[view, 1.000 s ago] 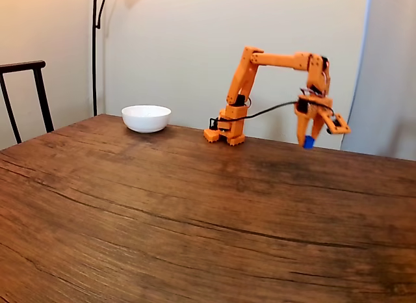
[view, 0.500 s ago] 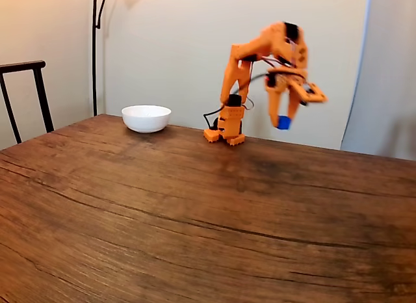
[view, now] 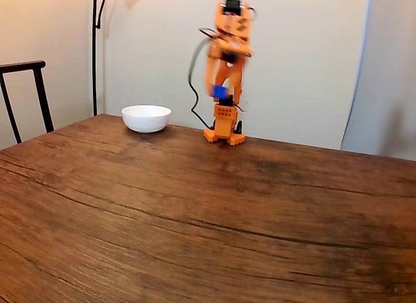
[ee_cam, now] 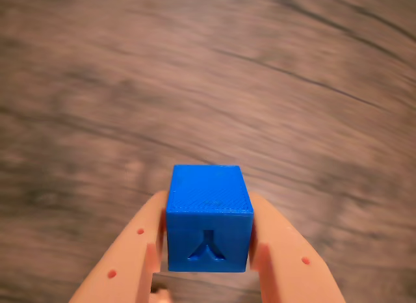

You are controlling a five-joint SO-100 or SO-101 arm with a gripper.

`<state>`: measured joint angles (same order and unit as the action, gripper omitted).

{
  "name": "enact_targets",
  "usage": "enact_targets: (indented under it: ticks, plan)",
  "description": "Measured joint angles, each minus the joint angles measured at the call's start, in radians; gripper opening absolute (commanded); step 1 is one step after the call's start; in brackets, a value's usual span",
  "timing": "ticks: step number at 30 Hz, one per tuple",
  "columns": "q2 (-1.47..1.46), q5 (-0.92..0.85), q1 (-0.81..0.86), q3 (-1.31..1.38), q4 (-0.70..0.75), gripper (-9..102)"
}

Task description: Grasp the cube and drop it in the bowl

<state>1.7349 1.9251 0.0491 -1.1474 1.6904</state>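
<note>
A small bright blue cube sits clamped between my two orange fingers, high above the blurred wood grain. In the fixed view my orange gripper is shut on the blue cube, held in the air in front of the arm's base. The arm is folded tall and upright, motion-blurred. The white bowl stands on the table's far side, to the left of the base, well apart from the cube.
The wooden table stretches wide in front of the arm. A dark chair stands at the left edge, a lamp pole behind the bowl, a pale wall behind.
The arm has swung left from the right side of the table, carrying the cube from low at the right up to just above and in front of its base.
</note>
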Motion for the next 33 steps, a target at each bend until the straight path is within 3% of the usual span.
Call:
enact_targets:
  ticks: [9, 17, 33]
  plan:
    - [0.052, 0.242, 0.512, 0.000, 0.000, 4]
    - [0.052, 0.353, 0.854, -0.100, -0.008, 4]
    - [0.052, 0.449, 1.189, -0.472, -0.347, 4]
